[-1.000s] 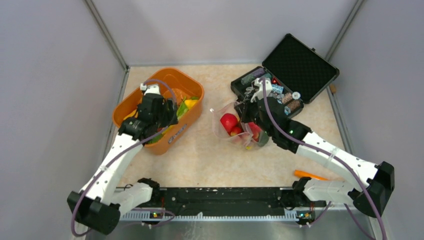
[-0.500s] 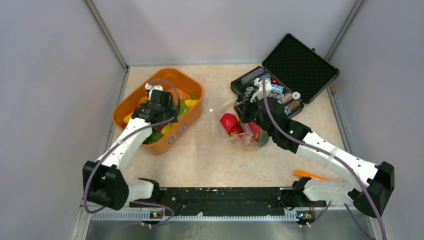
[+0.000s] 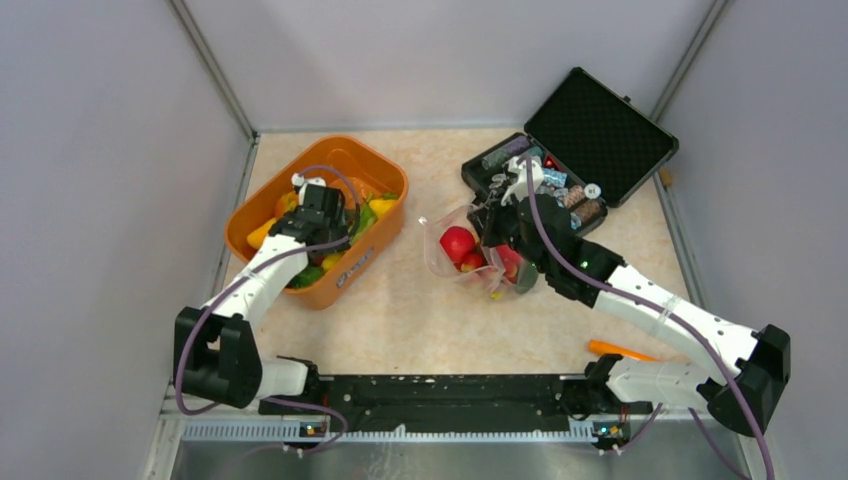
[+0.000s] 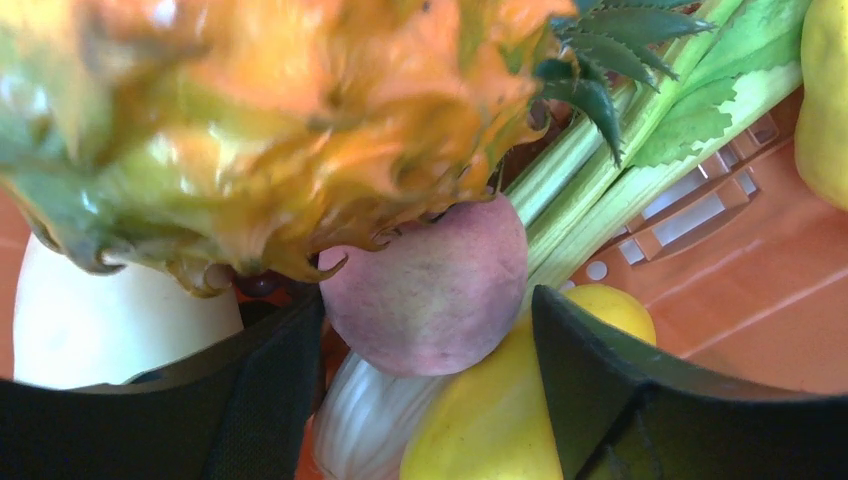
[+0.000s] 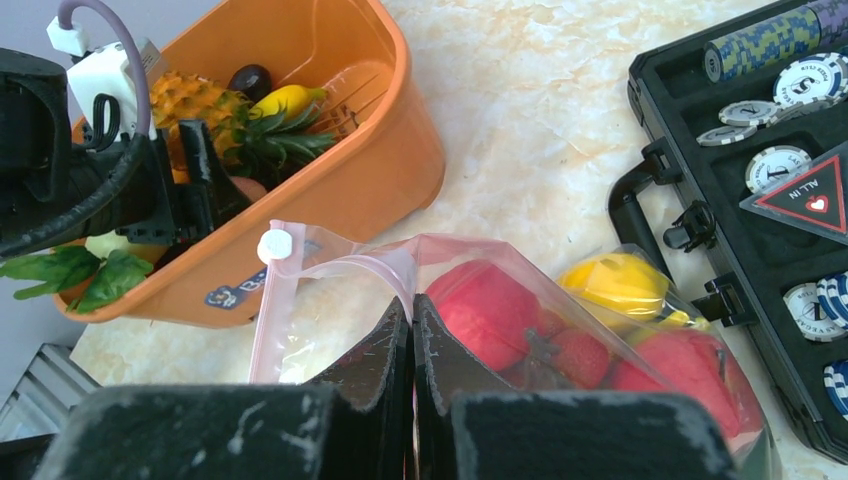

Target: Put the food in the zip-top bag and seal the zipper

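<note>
My left gripper point(image 3: 325, 213) is down in the orange basket point(image 3: 383, 172), open, its jaws on either side of a pinkish peach point(image 4: 430, 290). The peach lies under a pineapple point(image 4: 250, 120), with a yellow fruit point(image 4: 500, 420) and green celery point(image 4: 640, 130) beside it. The clear zip-top bag point(image 3: 445, 262) lies mid-table with a red apple point(image 5: 485, 310), a strawberry point(image 5: 585, 355) and a yellow piece point(image 5: 615, 280) inside. My right gripper point(image 5: 412, 305) is shut on the bag's mouth edge, right at the pink zipper point(image 5: 330, 268). The zipper's white slider point(image 5: 272, 245) sits at the left end.
An open black case point(image 3: 590, 130) with poker chips point(image 5: 795, 80) stands just right of the bag. An orange stick point(image 3: 620, 350) lies by the right arm's base. Grey walls close in the left, right and back sides.
My left arm has swung in and its gripper has moved deeper among the basket's fruit. The right gripper and the bag have stayed put.
</note>
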